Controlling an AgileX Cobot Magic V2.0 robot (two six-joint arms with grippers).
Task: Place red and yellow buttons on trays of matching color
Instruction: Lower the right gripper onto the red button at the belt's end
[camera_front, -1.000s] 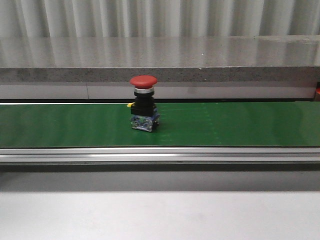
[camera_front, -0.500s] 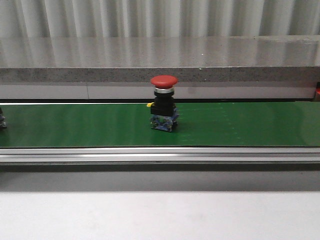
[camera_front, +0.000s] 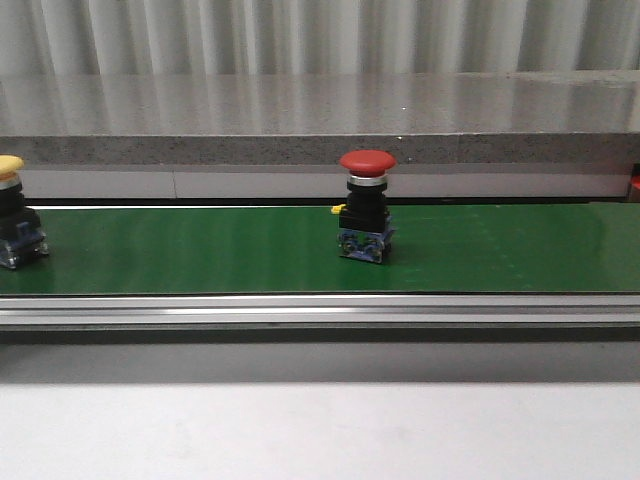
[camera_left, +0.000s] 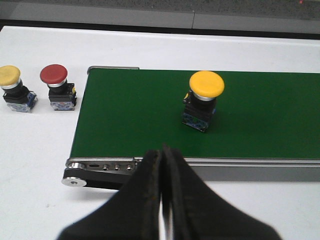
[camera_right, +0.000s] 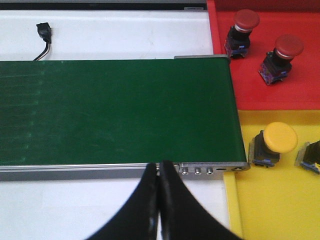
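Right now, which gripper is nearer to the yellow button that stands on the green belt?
Left. The left gripper hangs shut just off the belt's near edge, with the yellow button in front of it. The right gripper is at the belt's other end, where that button is not in its view.

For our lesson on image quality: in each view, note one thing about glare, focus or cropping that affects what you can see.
Front view: soft reflections streak the grey ledge; the yellow button is cut by the frame edge. Left wrist view: the left gripper is a dark, blurred mass. Right wrist view: the green belt shows faint sheen; a button at the yellow tray edge is cropped.
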